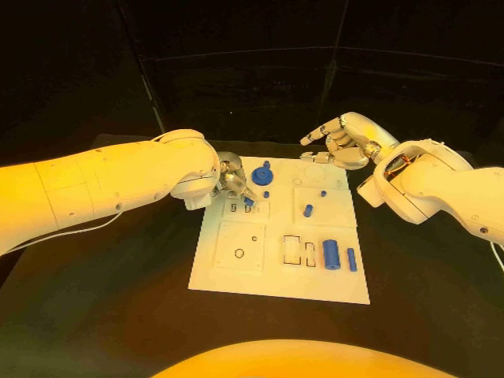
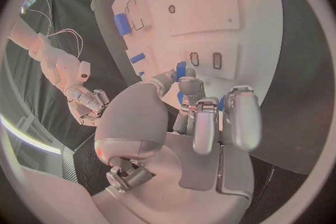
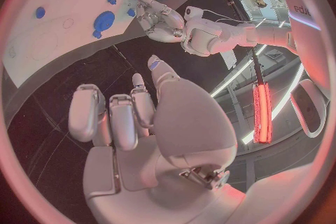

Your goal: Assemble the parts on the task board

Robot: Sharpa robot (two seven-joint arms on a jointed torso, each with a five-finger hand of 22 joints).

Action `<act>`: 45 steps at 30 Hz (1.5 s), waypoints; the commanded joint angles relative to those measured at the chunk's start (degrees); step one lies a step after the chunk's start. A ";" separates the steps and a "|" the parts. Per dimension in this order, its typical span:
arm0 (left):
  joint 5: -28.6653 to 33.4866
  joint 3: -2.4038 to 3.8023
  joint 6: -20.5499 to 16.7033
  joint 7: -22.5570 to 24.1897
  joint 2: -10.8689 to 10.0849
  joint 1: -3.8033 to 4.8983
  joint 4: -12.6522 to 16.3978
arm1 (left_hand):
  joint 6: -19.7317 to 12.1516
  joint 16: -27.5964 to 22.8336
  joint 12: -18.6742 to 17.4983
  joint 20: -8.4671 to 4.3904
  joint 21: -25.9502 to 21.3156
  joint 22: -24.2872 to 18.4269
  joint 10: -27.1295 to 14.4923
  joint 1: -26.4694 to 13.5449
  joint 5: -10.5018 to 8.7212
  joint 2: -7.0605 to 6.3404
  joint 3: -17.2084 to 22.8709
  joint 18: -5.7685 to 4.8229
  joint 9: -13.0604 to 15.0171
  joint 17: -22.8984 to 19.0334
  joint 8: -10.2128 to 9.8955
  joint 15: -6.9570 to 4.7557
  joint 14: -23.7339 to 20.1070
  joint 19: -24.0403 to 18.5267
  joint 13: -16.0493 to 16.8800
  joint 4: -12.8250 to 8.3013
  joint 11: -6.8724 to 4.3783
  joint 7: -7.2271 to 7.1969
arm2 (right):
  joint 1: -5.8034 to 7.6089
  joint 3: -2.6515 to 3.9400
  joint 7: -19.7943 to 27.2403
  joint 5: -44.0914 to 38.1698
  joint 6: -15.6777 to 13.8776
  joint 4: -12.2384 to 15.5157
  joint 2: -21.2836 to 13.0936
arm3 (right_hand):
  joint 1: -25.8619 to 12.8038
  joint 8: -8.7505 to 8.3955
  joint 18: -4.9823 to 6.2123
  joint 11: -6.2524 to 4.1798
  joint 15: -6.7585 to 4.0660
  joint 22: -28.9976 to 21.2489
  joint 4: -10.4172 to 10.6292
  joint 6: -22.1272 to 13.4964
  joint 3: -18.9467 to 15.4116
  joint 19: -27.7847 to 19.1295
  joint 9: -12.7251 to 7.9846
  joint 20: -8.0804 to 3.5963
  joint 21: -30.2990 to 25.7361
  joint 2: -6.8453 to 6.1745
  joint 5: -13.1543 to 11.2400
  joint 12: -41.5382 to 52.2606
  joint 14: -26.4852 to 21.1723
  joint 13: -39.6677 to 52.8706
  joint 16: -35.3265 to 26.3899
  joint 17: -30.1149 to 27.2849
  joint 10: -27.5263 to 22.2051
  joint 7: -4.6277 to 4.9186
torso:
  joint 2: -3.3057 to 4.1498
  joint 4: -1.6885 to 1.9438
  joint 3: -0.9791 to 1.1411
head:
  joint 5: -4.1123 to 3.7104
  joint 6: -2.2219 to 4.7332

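Our left hand [image 1: 231, 184] pinches a small blue part [image 1: 249, 201] at the task board [image 1: 277, 285]'s far left, our right hand [image 1: 341, 143] hovers empty beyond; a tilted part could jam.

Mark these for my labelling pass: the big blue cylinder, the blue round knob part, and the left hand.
big blue cylinder [image 1: 331, 252], head view, mid-body.
blue round knob part [image 1: 262, 173], head view, its disc.
left hand [image 1: 234, 186], head view, middle of the hand above the task board [image 1: 277, 279].
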 commanded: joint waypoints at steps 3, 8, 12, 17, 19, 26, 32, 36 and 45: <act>3.07 0.00 -6.45 3.55 -1.34 -0.62 1.04 | -0.16 0.18 0.20 0.01 -0.27 -0.05 0.61 -0.57 0.01 0.11 10.64 -0.36 0.10 15.09 0.27 0.15 6.03 0.27 0.03 -10.18 -0.03 0.07 | 0.11 0.05 -0.20 0.26 0.67 -0.17 -0.18 | -0.35 0.37 0.90 -0.11 -0.28 -0.10 0.13 0.52 -0.33 -0.16 -0.10 -0.06 -0.38 0.41 -0.06 0.06 3.02 0.00 -0.32 1.71 0.20 0.03 | -0.16 0.25 0.10 | 0.10 0.00; 1.04 -0.02 -8.62 4.44 -2.06 -1.76 1.87 | -0.15 0.18 0.22 0.00 -0.28 -0.06 0.64 -0.60 0.02 0.01 10.80 -0.35 0.15 15.09 0.32 0.14 6.03 0.27 0.03 -10.24 -0.05 0.05 | 0.11 0.05 -0.28 0.26 0.70 -0.30 -0.29 | -0.42 0.38 0.92 -0.11 -0.28 -0.18 0.18 0.53 -0.40 -0.19 -0.10 -0.07 -0.42 0.38 -0.05 0.01 3.02 -0.04 -0.33 1.69 0.17 0.03 | -0.15 0.46 0.05 | -0.20 0.00; -2.08 -0.02 -9.67 4.77 -2.21 -2.71 2.34 | -0.14 0.18 0.19 0.00 -0.37 -0.18 0.65 -0.61 0.03 -0.04 10.90 -0.33 0.18 15.09 0.35 0.13 6.03 0.23 -0.01 -10.27 -0.05 0.05 | 0.11 0.05 -0.27 0.26 0.69 -0.35 -0.35 | -0.42 0.38 0.94 -0.11 -0.28 -0.30 0.18 0.53 -0.41 -0.27 -0.10 -0.07 -0.47 0.38 -0.04 -0.06 3.01 -0.12 -0.35 1.66 0.11 0.02 | -0.16 0.36 0.02 | -0.05 0.19; -3.58 -0.02 -9.87 4.53 -2.21 -3.24 2.64 | -0.13 0.18 0.24 -0.01 -0.46 -0.30 0.69 -0.63 0.04 -0.08 10.98 -0.30 0.21 15.09 0.37 0.12 6.03 0.19 0.04 -10.29 -0.06 0.04 | 0.11 0.05 -0.39 0.26 0.69 -0.56 -0.50 | -0.42 0.38 0.94 -0.11 -0.28 -0.30 0.18 0.53 -0.41 -0.27 -0.10 -0.07 -0.47 0.38 -0.04 -0.06 3.01 -0.12 -0.35 1.66 0.11 0.02 | -0.08 0.13 0.05 | 0.26 0.09; -3.79 -0.02 -9.78 4.27 -2.16 -3.31 2.68 | -0.13 0.18 0.24 -0.01 -0.46 -0.30 0.69 -0.63 0.04 -0.08 10.98 -0.30 0.21 15.09 0.37 0.12 6.03 0.19 0.04 -10.29 -0.06 0.04 | 0.11 0.05 -0.39 0.26 0.70 -0.58 -0.51 | -0.42 0.38 0.94 -0.11 -0.28 -0.30 0.18 0.53 -0.41 -0.27 -0.10 -0.07 -0.47 0.38 -0.04 -0.06 3.01 -0.12 -0.35 1.66 0.11 0.02 | -0.07 0.12 0.04 | 0.22 0.12; -5.04 -0.01 -7.82 3.07 -2.02 -3.44 2.72 | -0.10 0.18 0.38 -0.01 -0.39 -0.18 0.81 -0.66 0.05 -0.15 11.18 -0.33 0.27 15.09 0.44 0.11 6.03 0.23 0.17 -10.33 -0.08 0.03 | 0.11 0.05 -0.47 0.26 0.66 -0.65 -0.57 | -0.44 0.38 0.95 -0.11 -0.29 -0.33 0.19 0.52 -0.45 -0.28 -0.10 -0.07 -0.49 0.37 -0.05 -0.11 3.02 -0.16 -0.35 1.67 0.08 0.02 | -0.11 0.27 0.07 | 0.19 0.03; -6.75 -0.01 -6.11 2.48 -2.04 -3.49 2.72 | -0.10 0.18 0.35 -0.01 -0.38 -0.17 0.81 -0.68 0.05 -0.17 11.23 -0.33 0.29 15.09 0.45 0.11 6.03 0.24 0.13 -10.34 -0.08 0.03 | 0.11 0.05 -0.64 0.26 0.63 -0.64 -0.65 | -0.45 0.37 0.96 -0.11 -0.29 -0.36 0.21 0.50 -0.46 -0.29 -0.11 -0.07 -0.51 0.38 -0.04 -0.10 3.03 -0.15 -0.34 1.70 0.09 0.02 | -0.10 0.28 0.06 | 0.59 -0.22; -7.44 -0.01 -5.04 1.99 -2.06 -3.50 2.64 | -0.10 0.18 0.34 -0.01 -0.38 -0.16 0.81 -0.68 0.05 -0.18 11.24 -0.33 0.29 15.09 0.46 0.11 6.03 0.24 0.11 -10.35 -0.08 0.03 | 0.11 0.05 -0.73 0.26 0.63 -0.65 -0.64 | -0.45 0.37 0.96 -0.11 -0.29 -0.36 0.21 0.50 -0.46 -0.29 -0.11 -0.07 -0.51 0.38 -0.04 -0.10 3.03 -0.15 -0.34 1.70 0.09 0.02 | -0.11 0.21 0.06 | 0.55 -0.27; -8.82 0.00 -3.02 1.33 -1.89 -3.50 2.56 | -0.08 0.18 0.47 -0.02 -0.29 -0.03 0.91 -0.72 0.07 -0.23 11.38 -0.37 0.34 15.09 0.50 0.11 6.03 0.29 0.25 -10.37 -0.08 0.02 | 0.11 0.05 -1.08 0.26 0.60 -0.73 -0.52 | -0.44 0.37 0.95 -0.12 -0.29 -0.35 0.21 0.49 -0.48 -0.28 -0.11 -0.08 -0.51 0.40 -0.03 -0.07 3.04 -0.12 -0.33 1.72 0.11 0.02 | -0.07 0.20 0.09 | 0.83 -0.38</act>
